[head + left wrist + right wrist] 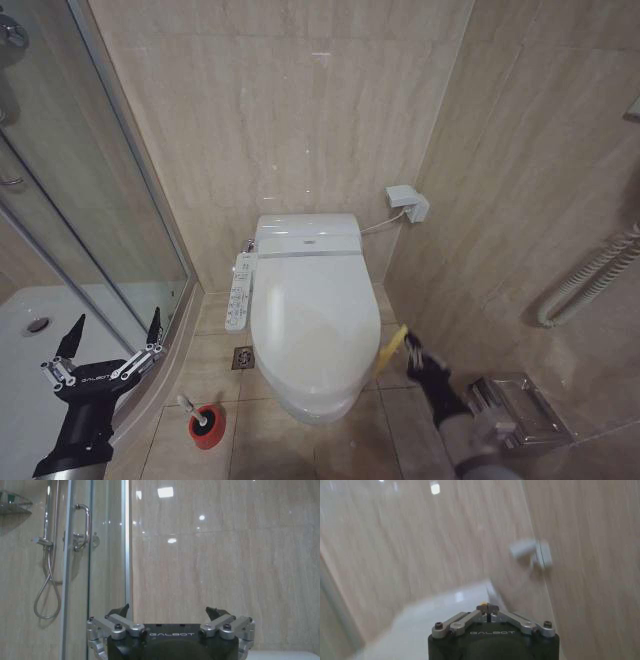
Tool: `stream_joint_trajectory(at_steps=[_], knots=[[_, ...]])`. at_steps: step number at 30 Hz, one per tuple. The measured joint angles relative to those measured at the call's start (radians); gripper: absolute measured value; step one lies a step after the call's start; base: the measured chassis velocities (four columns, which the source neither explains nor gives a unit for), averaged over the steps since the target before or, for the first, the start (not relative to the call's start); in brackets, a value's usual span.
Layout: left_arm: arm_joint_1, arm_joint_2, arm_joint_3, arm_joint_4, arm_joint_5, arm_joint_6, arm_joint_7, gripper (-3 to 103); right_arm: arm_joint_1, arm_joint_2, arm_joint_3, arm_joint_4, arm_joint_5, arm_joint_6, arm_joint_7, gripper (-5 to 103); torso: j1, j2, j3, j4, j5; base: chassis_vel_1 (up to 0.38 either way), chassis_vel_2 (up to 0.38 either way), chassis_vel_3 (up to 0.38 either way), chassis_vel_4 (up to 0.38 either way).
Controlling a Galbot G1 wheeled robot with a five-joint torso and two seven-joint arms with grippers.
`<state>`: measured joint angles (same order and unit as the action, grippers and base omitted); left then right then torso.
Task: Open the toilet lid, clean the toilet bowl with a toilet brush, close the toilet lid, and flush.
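Beige tiled walls closed round the toilet, whose toilet lid [312, 325] lay shut over the bowl, broad, glossy and probably slippery — a light, stiff hinged shell best raised by its yellow pull tab [395, 349] at the right edge. My right gripper [412, 349] had its fingers pinched together on that tab. My left gripper [112, 345] hung spread wide and empty by the glass shower door [95, 215] — the toilet brush [204, 422] stood on the floor nearby.
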<state>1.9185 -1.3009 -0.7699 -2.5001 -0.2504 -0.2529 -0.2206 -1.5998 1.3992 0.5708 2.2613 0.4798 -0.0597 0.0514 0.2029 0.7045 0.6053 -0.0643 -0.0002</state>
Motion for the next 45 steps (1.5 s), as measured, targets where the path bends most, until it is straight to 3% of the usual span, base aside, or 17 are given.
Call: stream_joint_trajectory(at_steps=[8,15,26,30,45], knots=[[0.0,0.0,0.0,0.0,0.0,0.0,0.0,100,0.223,-0.024,-0.008,0.099,0.073,-0.103,0.083,0,0.0,0.0,0.0,0.0003,0.0,0.0,0.0,0.0,0.0],[0.0,0.0,0.0,0.0,0.0,0.0,0.0,100,0.368,-0.05,-0.026,0.033,0.085,-0.104,0.09,0,0.0,0.0,0.0,0.0,0.0,0.0,0.0,0.0,0.0],[0.0,0.0,0.0,0.0,0.0,0.0,0.0,100,0.653,-0.03,-0.088,-0.199,0.073,-0.085,0.139,0,0.0,0.0,0.0,0.0003,0.0,0.0,0.0,0.0,0.0],[0.0,0.0,0.0,0.0,0.0,0.0,0.0,100,0.827,-0.003,-0.105,-0.336,0.02,-0.048,0.15,0,0.0,0.0,0.0,0.0005,0.0,0.0,0.0,0.0,0.0],[0.0,0.0,0.0,0.0,0.0,0.0,0.0,100,1.126,0.001,-0.204,-0.636,-0.093,0.045,0.145,0,0.0,0.0,0.0,0.0003,0.0002,0.0,0.0,0.0,0.0]])
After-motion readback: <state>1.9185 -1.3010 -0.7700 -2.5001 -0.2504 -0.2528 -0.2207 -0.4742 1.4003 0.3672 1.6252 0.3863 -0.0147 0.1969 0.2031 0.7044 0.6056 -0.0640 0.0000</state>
